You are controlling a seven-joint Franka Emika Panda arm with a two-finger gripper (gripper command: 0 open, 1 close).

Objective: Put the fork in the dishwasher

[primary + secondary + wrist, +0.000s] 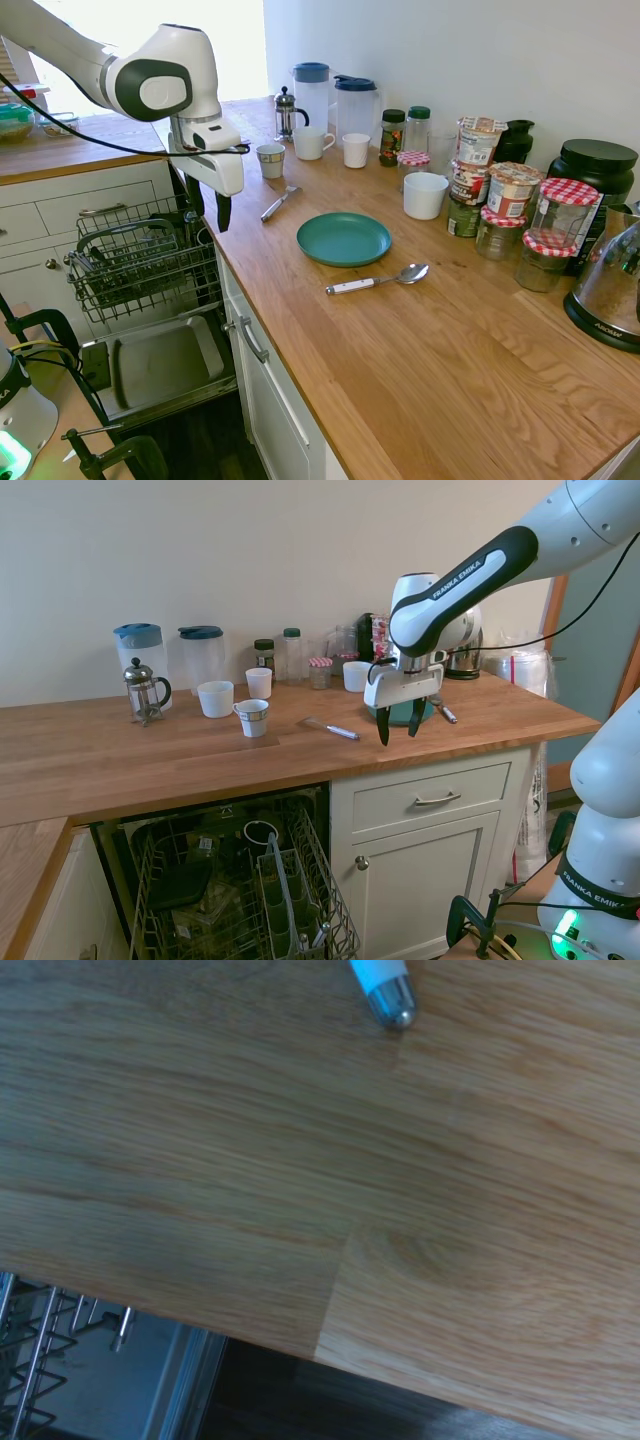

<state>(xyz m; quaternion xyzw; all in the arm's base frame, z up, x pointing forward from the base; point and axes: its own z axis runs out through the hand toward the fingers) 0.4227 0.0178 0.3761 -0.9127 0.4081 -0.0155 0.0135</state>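
The fork (279,203) (329,729) lies flat on the wooden counter (420,360), between a small striped cup (270,159) and the teal plate (343,238). My gripper (208,208) (399,725) hangs open and empty well above the counter's front edge, a short way from the fork, fingers pointing down. The dishwasher is open below the counter, with its dark wire rack (140,260) (240,890) pulled out over the lowered door (160,365). The wrist view shows bare counter wood, the counter edge and a corner of the rack (40,1360).
A white-handled spoon (375,281) lies in front of the plate; a white handle tip with a metal cap (385,990) shows in the wrist view. White cups, two pitchers (335,105), a French press (146,691), jars (500,200) and a kettle stand along the wall.
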